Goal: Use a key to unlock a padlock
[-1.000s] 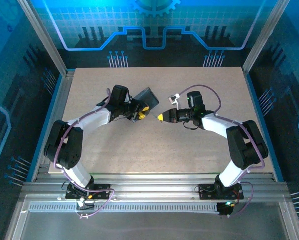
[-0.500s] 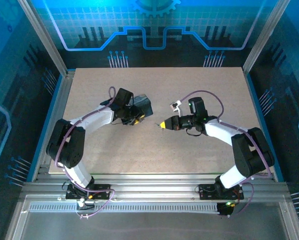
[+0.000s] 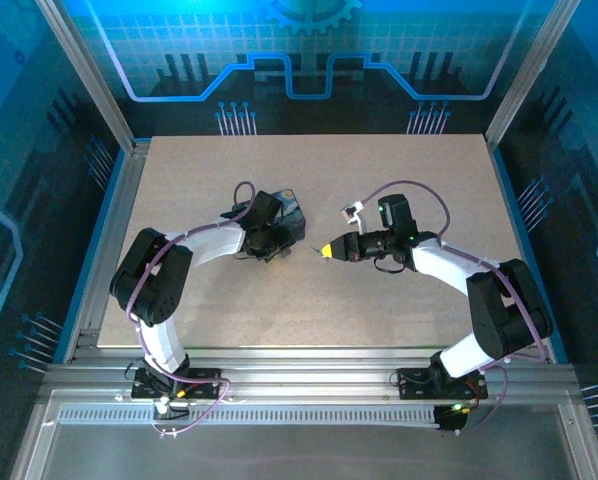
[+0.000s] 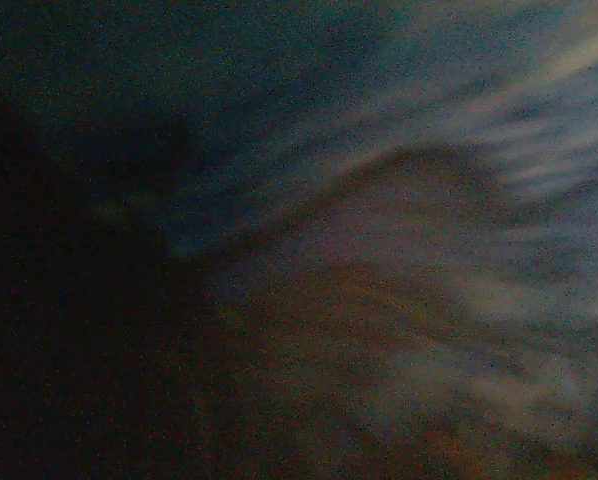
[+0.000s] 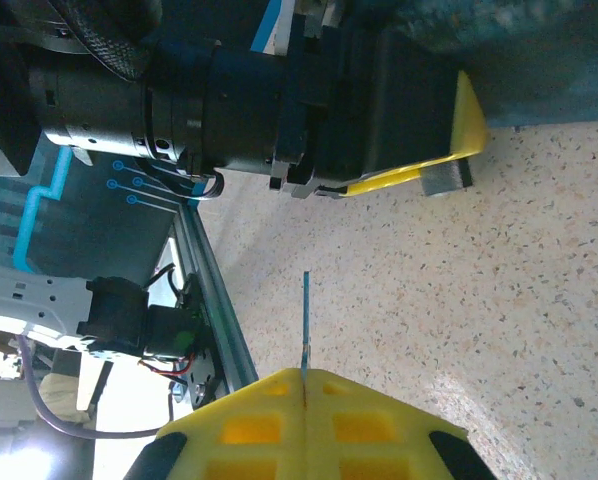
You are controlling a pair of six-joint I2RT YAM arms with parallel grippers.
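Two grippers face each other over the middle of the table, apart. The right gripper points left. In the right wrist view its yellow fingers are pressed together on the key, whose thin blade sticks straight out from the seam between them, above the speckled tabletop and touching nothing else.

Just left of it, the left gripper sits low at the near side of the dark tin. Across the gap from the key, the right wrist view shows one of its yellow fingers and a small grey metal piece just under that finger, close above the table. This may be the padlock, but it is too small to be sure. Whether the left gripper's jaws are apart or closed cannot be told: its far side is hidden, and the left wrist view is a dark blur.

The key tip points towards the left gripper, with bare table between them.
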